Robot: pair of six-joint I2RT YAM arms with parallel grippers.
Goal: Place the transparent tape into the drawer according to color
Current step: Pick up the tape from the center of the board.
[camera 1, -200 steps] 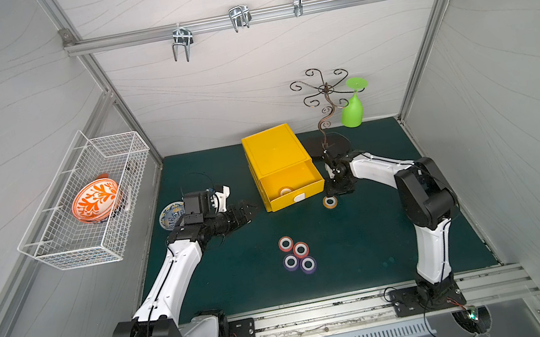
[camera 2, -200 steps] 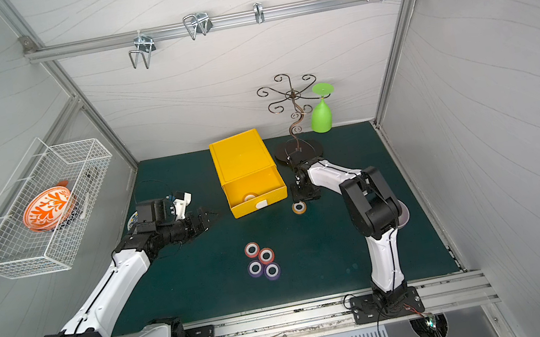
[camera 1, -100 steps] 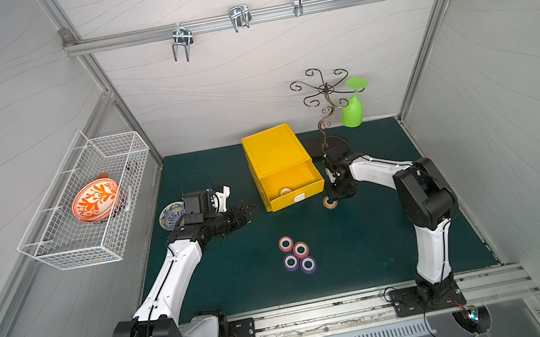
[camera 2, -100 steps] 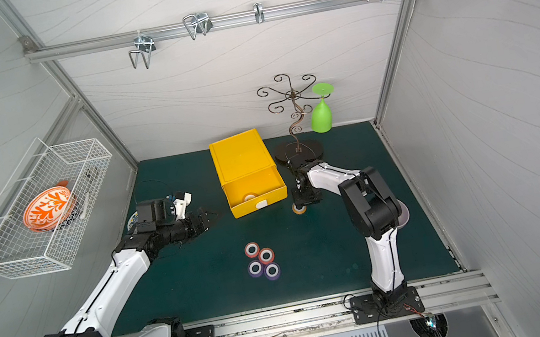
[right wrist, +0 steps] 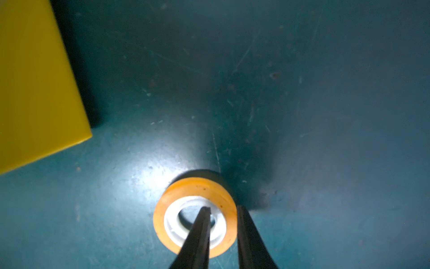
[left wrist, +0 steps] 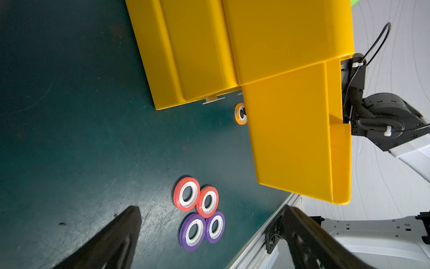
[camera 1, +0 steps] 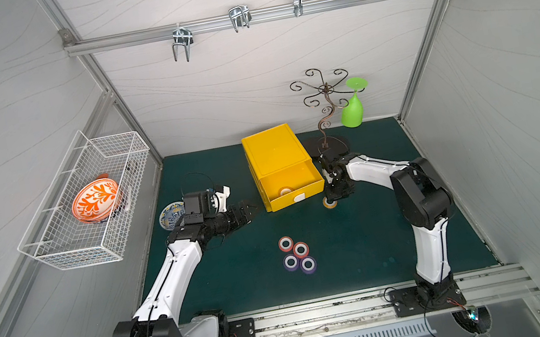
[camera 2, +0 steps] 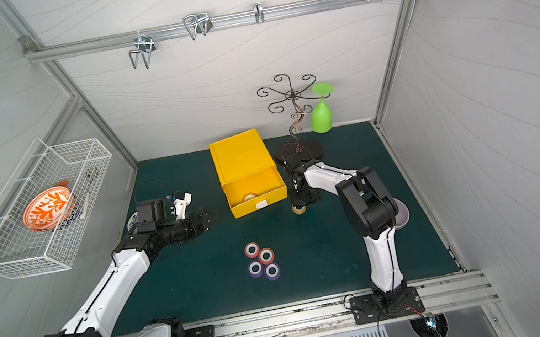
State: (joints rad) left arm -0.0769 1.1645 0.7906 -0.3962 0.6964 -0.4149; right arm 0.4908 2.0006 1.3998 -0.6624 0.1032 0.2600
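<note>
Lowered since a second ago, the right gripper (right wrist: 222, 208) now sits on the orange tape roll (right wrist: 197, 186), its fingers drawn far closer together. The roll lies flat on the green mat (camera 1: 366, 235), just beside the corner of the open yellow drawer (camera 1: 280, 205) nearest the right arm. One finger stands in the white core's hole and the other presses the outer rim, so the pair appear to pinch the ring's wall. The roll has not yet left the mat.

A pinch on one side of the ring likely lets the roll tip or swing. The sound course is to settle the squeeze first, rise straight up until clear of the drawer's front wall, then carry it sideways over the tray. The drawer's corner is close enough to catch a low pass.

A second orange roll (camera 1: 284, 191) already rests inside the drawer, marking the place for this one. Two red rolls (camera 1: 286, 244) and two purple rolls (camera 1: 291, 261) wait in a tight cluster on the mat, well apart from the drawer. On the far side of the yellow cabinet (camera 1: 272, 150), the left gripper (camera 1: 244, 212) hovers with fingers spread wide, holding nothing.
</note>
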